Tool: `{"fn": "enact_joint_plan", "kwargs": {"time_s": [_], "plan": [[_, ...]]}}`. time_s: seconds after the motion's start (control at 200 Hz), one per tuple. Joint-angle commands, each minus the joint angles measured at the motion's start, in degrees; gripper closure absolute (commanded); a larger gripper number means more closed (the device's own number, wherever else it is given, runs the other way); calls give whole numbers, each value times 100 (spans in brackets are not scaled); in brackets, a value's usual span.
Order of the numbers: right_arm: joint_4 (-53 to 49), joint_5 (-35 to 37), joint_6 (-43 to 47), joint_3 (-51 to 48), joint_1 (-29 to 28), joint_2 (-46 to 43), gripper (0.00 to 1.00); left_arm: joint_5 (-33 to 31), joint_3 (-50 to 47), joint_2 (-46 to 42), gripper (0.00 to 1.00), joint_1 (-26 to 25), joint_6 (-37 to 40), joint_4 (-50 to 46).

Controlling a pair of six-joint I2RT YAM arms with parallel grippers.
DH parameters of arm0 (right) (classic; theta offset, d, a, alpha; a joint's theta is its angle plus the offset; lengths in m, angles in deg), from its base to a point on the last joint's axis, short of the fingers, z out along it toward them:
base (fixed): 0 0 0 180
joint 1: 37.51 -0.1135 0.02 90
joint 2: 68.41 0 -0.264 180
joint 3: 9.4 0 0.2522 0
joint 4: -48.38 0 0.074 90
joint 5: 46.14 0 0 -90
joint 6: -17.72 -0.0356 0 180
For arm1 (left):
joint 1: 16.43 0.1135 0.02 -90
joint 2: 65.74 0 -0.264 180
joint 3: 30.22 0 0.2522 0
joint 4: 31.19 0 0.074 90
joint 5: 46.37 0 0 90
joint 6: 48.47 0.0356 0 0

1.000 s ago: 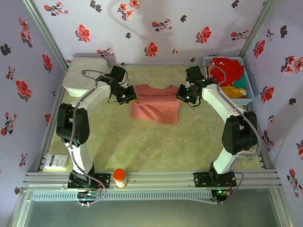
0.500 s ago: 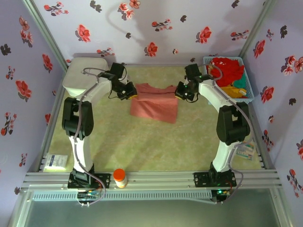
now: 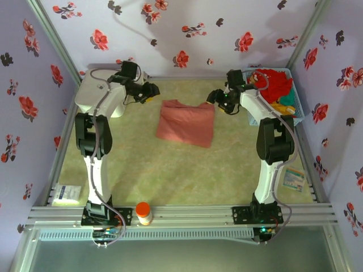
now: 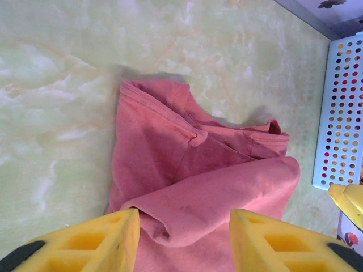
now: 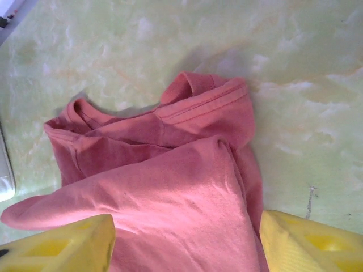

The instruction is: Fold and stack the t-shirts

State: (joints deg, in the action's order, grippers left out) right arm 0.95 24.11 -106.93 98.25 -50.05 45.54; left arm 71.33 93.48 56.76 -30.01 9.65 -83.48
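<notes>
Left gripper (image 3: 151, 90) and right gripper (image 3: 213, 97) just released, jaws apart, backed off flanking the salmon-pink t-shirt (image 3: 186, 122) (fold landed, stacking next).

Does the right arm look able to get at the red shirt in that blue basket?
Probably yes. The right gripper hangs open close beside the blue basket, on that arm's own side of the table. The red t-shirt lies heaped on top with nothing over it, so only the basket's wall needs clearing.

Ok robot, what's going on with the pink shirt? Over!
Left gripper open, right gripper open. Pink t-shirt folded on table, not held. Basket of other shirts sits far right, out of the way.
</notes>
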Motion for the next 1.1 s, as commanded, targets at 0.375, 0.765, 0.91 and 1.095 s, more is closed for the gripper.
{"fn": "enact_joint_plan", "kwargs": {"time_s": [0.375,0.765,0.91,1.095], "plan": [[1052,-403,-442,-2505,-746,-1905,32,280,-2063,-1076,61,-665,43,679],[2384,-530,-1183,-3086,-1261,-1492,35,477,-581,662,64,-739,-423,1092],[2675,-498,-1186,-3255,-1278,-1040,36,513,106,1258,65,-621,-577,1377],[3000,-433,-1164,-3476,-1278,-624,36,552,798,1837,65,-549,-705,1579]]}}
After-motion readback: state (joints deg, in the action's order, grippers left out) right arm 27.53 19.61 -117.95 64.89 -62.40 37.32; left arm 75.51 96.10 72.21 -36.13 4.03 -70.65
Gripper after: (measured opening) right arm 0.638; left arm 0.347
